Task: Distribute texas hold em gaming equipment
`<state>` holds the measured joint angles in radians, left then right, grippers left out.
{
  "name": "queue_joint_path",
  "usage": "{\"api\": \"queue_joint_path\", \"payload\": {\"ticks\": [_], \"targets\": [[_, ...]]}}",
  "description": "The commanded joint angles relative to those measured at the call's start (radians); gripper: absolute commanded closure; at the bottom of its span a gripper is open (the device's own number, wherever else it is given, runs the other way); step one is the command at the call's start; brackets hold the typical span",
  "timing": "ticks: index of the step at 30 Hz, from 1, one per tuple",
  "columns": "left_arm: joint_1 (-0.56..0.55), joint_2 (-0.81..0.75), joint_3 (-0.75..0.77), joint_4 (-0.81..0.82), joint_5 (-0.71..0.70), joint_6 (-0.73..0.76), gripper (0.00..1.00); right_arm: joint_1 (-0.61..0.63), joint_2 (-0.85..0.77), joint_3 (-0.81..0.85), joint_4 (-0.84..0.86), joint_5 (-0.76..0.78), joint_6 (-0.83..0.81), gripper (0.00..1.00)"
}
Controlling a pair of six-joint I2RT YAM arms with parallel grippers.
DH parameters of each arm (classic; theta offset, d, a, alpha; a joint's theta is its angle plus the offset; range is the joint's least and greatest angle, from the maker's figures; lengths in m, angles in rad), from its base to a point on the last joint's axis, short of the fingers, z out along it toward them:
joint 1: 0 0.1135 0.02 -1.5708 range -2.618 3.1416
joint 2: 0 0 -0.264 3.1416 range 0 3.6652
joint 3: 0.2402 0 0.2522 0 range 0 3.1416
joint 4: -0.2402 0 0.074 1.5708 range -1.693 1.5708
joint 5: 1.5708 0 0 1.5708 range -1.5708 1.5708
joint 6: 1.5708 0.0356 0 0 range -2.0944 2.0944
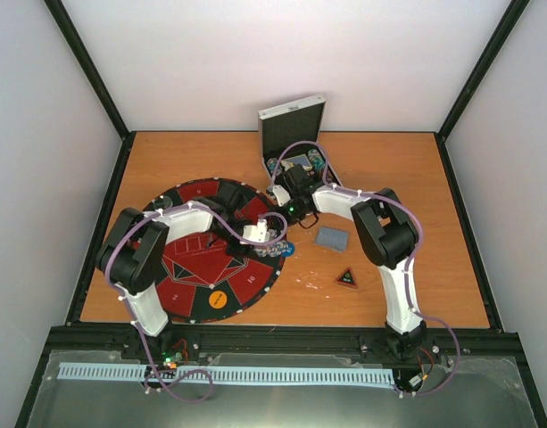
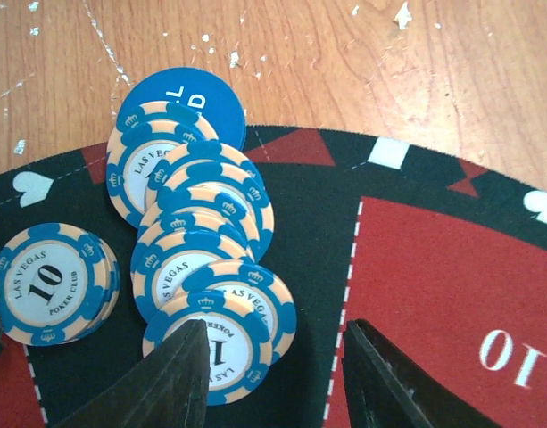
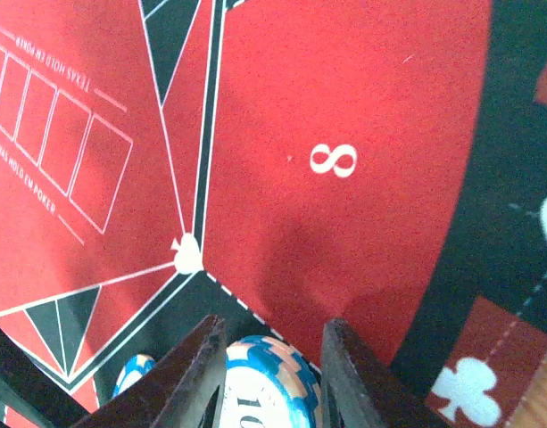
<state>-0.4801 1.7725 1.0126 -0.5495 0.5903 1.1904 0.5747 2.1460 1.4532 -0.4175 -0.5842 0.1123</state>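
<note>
From above, the round mat (image 1: 188, 267) lies on the table (image 1: 416, 178). The left claw (image 1: 269, 239) is at the mat's right edge, by the poker chips (image 1: 277, 247). The right claw (image 1: 289, 212) is just in front of the open case (image 1: 294, 125). The cards (image 1: 331, 238) and the triangle marker (image 1: 346, 278) lie on the table, right of the mat.

The left wrist view shows the left claw (image 2: 277, 379) spread a little, with nothing in it. The poker chips lie tumbled on the mat's black rim. A blue disc (image 2: 188, 94) peeks out behind them.

The right wrist view shows the right claw (image 3: 269, 374) pinching one blue chip (image 3: 264, 388) beside the red part marked 8.
</note>
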Motion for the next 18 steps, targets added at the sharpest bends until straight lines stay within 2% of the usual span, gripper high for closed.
{"api": "queue_joint_path", "payload": {"ticks": [1, 13, 18], "targets": [[-0.012, -0.038, 0.041, -0.074, 0.055, -0.044, 0.56, 0.008, -0.001, -0.043, -0.04, -0.04, -0.06, 0.69], [0.008, -0.043, 0.146, -0.147, -0.042, -0.076, 0.5, 0.008, -0.09, -0.108, -0.101, -0.061, -0.14, 0.7], [0.048, -0.054, 0.149, -0.163, -0.06, -0.076, 0.5, 0.008, -0.117, -0.082, -0.121, -0.035, -0.149, 0.66]]}}
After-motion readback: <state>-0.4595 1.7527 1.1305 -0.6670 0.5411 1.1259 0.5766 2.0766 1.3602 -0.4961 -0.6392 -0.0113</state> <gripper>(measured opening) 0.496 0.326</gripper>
